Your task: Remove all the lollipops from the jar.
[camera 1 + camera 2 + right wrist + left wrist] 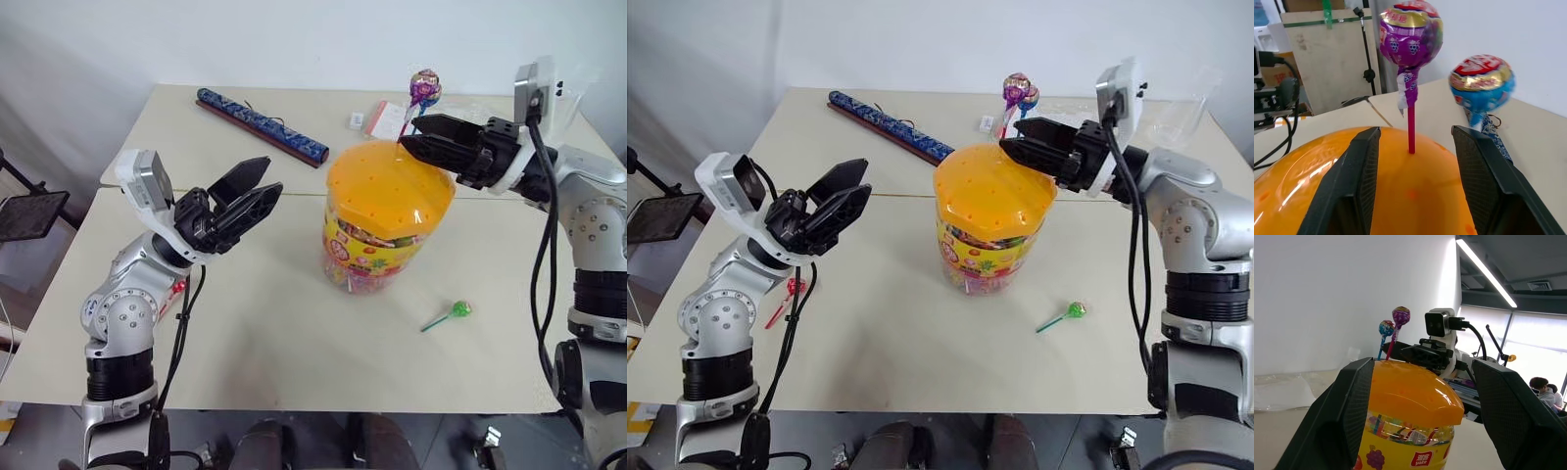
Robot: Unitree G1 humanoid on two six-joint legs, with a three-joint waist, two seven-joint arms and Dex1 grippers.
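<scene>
One jar (384, 220) is seen near the middle of the table (274, 343), its orange lid (387, 186) in place. Two lollipops are counted standing upright in the lid at its far edge: a purple lollipop (1410, 36) and a blue lollipop (1481, 81) just beside it. A green lollipop (458, 309) is seen lying flat on the table near the jar on the robot's right, and a red lollipop (794, 288) lies on the left, partly hidden behind the left arm.

The right gripper (1413, 142) is held roughly level over the lid's far edge, its fingers apart on either side of the purple stick, with no contact to be made out. The left gripper (250, 191) is held raised beside the jar, tilted upward, its fingers spread wide and nothing between them.
</scene>
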